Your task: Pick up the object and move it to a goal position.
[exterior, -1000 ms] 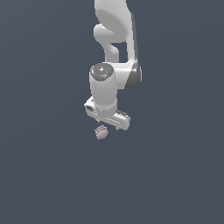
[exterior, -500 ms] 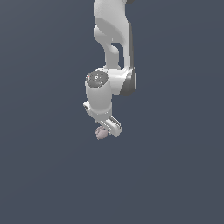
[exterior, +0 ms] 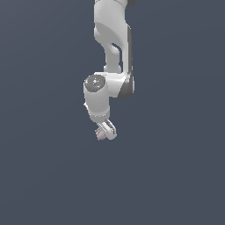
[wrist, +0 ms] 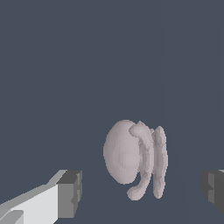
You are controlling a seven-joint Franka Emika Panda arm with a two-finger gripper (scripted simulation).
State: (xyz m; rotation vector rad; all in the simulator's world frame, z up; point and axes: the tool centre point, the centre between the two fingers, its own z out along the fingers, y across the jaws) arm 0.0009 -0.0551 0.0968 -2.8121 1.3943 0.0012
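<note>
The object (wrist: pixel 133 159) is a small pale pinkish-grey lump with ridges along one side. In the wrist view it lies between my two fingertips, with a clear gap to each dark pad (wrist: pixel 70 192). My gripper (wrist: pixel 142 192) is open around it and touches it on neither side. In the exterior view the object (exterior: pixel 100 135) peeks out just below the white hand, at the gripper (exterior: pixel 104 133), on the dark floor.
The white arm (exterior: pixel 112 52) comes down from the top of the exterior view. Around it there is only the flat dark grey-blue floor (exterior: pixel 176 176).
The hand has turned about its axis and dropped lower over the object. The object has stayed where it was.
</note>
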